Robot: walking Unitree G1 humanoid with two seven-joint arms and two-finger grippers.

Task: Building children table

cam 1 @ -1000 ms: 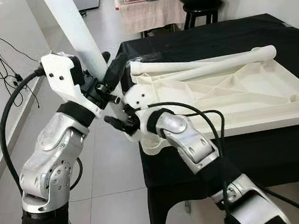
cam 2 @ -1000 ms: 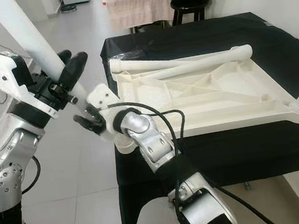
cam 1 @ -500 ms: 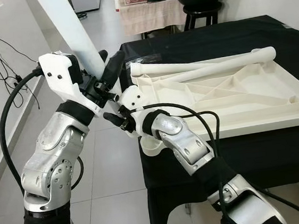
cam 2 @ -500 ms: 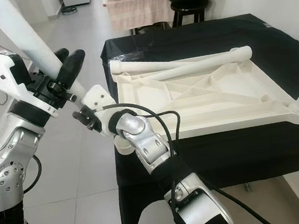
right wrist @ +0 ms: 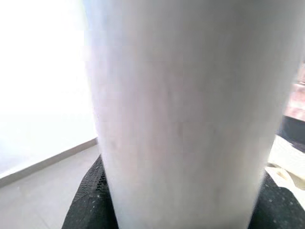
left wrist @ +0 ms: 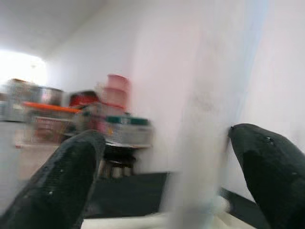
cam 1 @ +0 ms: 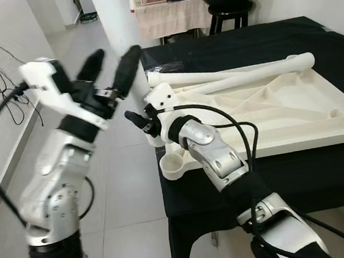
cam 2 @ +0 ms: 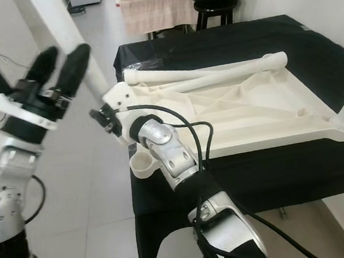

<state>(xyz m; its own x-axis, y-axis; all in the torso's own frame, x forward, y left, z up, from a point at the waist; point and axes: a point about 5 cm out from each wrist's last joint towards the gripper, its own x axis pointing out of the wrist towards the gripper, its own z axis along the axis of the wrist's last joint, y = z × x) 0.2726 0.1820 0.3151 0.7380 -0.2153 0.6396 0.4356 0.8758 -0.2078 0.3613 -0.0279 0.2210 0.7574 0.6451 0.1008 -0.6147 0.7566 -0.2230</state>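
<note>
The white table leg (cam 2: 56,24) stands nearly upright at the near left corner of the bench (cam 1: 300,177), its long axis running up out of frame and leaning a little to the robot's left, lower end down among the right gripper (cam 1: 139,121). That gripper has its black fingers closed around the leg (the right wrist view has the white tube sitting square between the two pads). The left gripper (cam 1: 111,67) is spread wide, fingers (left wrist: 62,181) pointing up and forward, one on each side of the leg; whether either touches it I cannot tell through the blur. On the black-covered bench lies the white table top (cam 1: 269,119), upside down with its ribs showing, one round corner socket (cam 1: 174,164) hanging over the near edge. Two more white legs (cam 1: 227,72) lie lengthways along its far side, pointing left to right.
</note>
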